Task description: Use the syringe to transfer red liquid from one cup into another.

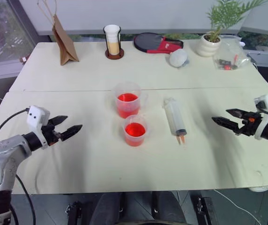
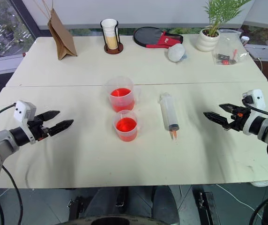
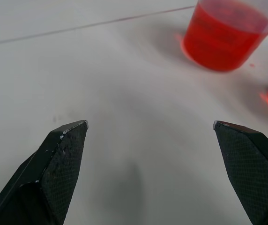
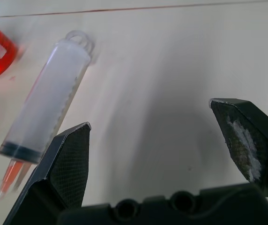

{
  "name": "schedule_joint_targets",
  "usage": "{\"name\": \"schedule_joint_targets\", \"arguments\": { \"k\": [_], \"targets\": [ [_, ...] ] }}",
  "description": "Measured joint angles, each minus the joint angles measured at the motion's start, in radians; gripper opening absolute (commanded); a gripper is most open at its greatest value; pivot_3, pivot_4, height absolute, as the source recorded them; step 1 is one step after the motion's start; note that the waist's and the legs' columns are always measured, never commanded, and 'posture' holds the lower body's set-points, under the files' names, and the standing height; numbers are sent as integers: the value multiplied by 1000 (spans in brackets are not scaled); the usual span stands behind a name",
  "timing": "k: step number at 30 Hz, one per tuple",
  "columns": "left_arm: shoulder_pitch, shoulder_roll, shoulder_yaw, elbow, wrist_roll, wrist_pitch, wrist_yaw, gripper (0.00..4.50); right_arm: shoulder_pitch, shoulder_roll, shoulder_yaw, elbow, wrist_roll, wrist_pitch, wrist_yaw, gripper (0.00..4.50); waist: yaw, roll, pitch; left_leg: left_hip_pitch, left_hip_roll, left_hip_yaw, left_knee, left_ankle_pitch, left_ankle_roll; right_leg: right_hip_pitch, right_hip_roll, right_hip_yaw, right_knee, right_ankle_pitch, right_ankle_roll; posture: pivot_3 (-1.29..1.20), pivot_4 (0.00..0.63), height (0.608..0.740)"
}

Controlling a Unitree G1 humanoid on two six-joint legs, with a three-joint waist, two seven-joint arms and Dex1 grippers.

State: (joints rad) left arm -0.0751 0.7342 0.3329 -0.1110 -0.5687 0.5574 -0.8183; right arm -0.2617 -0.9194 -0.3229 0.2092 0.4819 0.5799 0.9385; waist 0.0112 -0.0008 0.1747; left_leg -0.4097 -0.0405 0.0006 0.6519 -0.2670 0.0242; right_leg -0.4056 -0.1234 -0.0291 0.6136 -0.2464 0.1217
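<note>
— Inspector, what stands along the far edge of the table [image 1: 78, 154]?

— A brown paper bag [image 1: 63, 40] near the far left corner. Beside it, a white cup [image 1: 112, 40] in a black holder. Then a black and red paddle [image 1: 155, 43], with a white ball-like object [image 1: 178, 57] just beside it.

— And the far right corner?

— A potted plant [image 1: 213, 28] in a white pot, and a clear plastic bag [image 1: 231, 55] holding small items.

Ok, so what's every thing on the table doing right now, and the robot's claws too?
syringe: lying flat, untouched, plunger pushed in, tip toward the robot.
taller cup: upright, partly filled with red liquid.
smaller cup: upright, holding red liquid too.
left gripper: open, empty.
right gripper: open, empty.
white cup: upright in its black holder.
paper bag: standing.
</note>
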Motion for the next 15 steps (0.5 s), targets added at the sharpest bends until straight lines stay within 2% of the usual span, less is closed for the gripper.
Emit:
{"name": "schedule_joint_targets", "arguments": {
  "k": [7,11,15],
  "targets": [
    [-28,27,0,72,16,-7,-20,4438,-79,0,35,62,-51,-14,-39,4500,-2,0,0,0,0,0,-1,1,-1,-1,1,0,0,0,1,0,150,740],
    [-77,59,-7,104,36,-28,-56,4438,-175,-1,47,113,-72,69,-99,4500,0,0,0,0,0,0,-1,1,-1,-1,0,0,0,0,-1,0,150,740],
    [-144,88,-43,179,60,-47,-111,4438,-279,-10,110,117,-89,160,-106,4500,-3,0,0,0,0,0,-1,1,-2,-1,1,0,0,0,1,0,150,740]
  ]
}}
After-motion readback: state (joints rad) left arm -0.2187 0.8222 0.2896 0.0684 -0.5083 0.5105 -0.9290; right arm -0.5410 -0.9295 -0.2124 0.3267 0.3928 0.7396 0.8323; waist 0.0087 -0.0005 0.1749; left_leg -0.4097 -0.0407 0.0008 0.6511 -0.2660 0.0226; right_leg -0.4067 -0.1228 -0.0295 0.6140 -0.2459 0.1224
